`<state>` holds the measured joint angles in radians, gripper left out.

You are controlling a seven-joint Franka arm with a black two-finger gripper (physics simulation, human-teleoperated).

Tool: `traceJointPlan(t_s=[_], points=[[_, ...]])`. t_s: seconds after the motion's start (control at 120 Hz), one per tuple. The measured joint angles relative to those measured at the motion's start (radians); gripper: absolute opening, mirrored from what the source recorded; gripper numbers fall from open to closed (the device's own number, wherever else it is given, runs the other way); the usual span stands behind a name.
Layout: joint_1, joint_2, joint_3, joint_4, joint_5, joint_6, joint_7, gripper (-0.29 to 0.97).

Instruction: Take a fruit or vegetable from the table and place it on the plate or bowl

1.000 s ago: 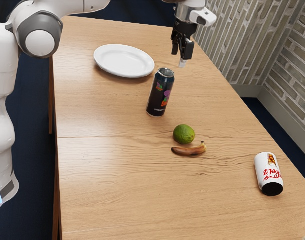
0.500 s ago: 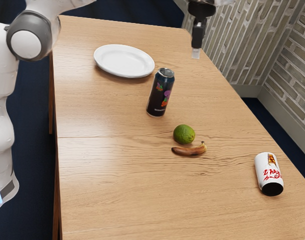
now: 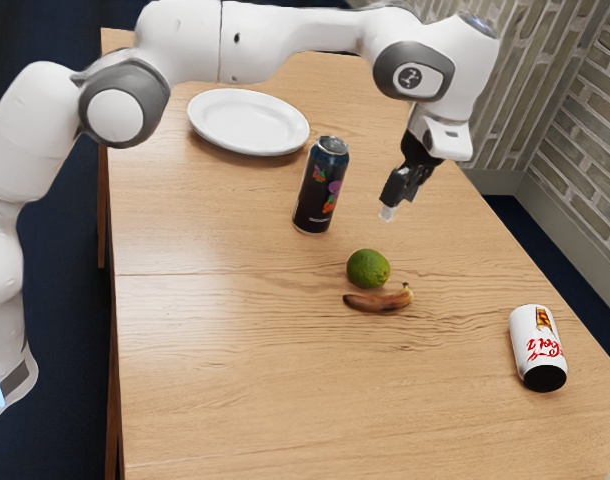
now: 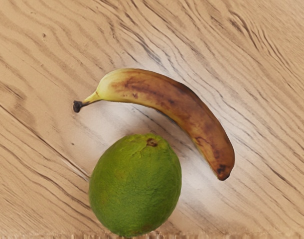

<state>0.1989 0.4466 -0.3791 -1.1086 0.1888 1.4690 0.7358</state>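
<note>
Exterior view: gripper point(image 3: 387, 208), grip unreadable, hovers over lime point(image 3: 368, 268) and banana point(image 3: 378, 300), upright can point(image 3: 321, 186) nearby.

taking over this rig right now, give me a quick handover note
Gripper: in the air, carrying nothing, between the upright dark drink can and the round green citrus fruit.
Things: the green fruit and the browned yellow banana lie side by side mid-table, not touching. The round white plate sits beyond the can. A white can with red print lies on its side.
Done: nothing picked up.
Left: descend, grasp one fruit, carry it to the plate.
</note>
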Motion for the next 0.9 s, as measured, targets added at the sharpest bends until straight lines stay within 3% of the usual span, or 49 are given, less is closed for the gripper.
traceJointPlan(t_s=[0.083,0.333,0.9], points=[[-0.023,-0.004,0.055,-0.050,-0.035,0.041,0.061,0.68],[-0.031,-0.001,0.095,-0.185,-0.104,0.167,0.203,0.68],[-0.039,0.025,0.111,-0.279,-0.125,0.299,0.372,0.68]])
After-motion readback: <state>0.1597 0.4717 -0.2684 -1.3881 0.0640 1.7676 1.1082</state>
